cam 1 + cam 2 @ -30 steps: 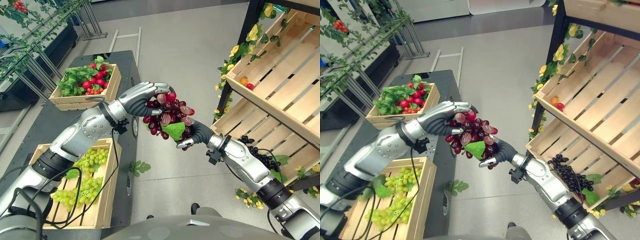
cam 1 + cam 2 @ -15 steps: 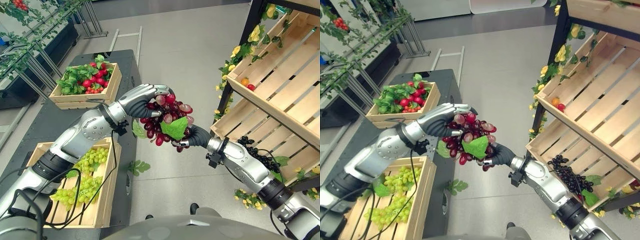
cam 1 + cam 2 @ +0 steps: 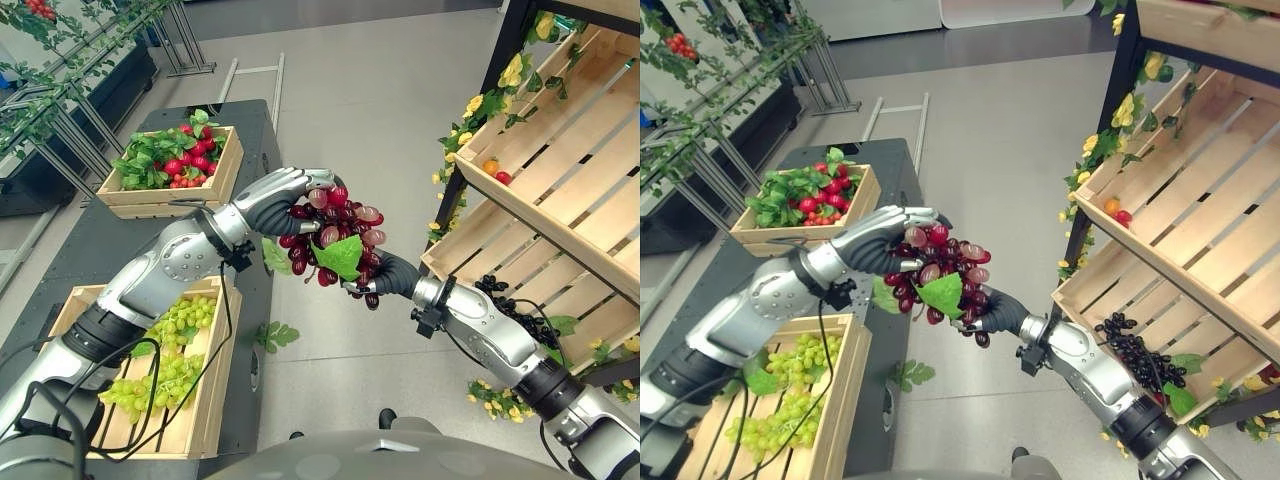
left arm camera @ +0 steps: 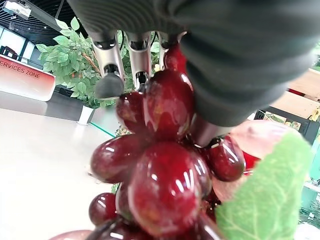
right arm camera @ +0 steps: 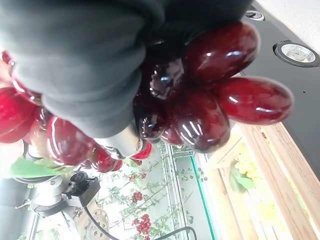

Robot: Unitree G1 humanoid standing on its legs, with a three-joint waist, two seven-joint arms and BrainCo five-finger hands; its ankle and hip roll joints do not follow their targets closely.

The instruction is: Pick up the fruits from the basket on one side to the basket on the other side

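Your left hand (image 3: 272,196) curls over the top of the red grape bunch (image 3: 335,235); your right hand (image 3: 385,275) grips it from beneath — both holding, mid-air between the worktop (image 3: 70,250) and the shelf (image 3: 560,200). Expect a loose, floppy cluster; hold near the stem — grapes look slick.

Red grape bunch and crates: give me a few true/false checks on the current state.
1. Both hands are on the red grape bunch. True: left hand from above, right hand from below.
2. The bunch rests in a crate. False: it is held in the air above the floor.
3. The green grapes lie in the near crate. True.
4. The black grapes lie on the dark table. False: they lie on the wooden shelf.
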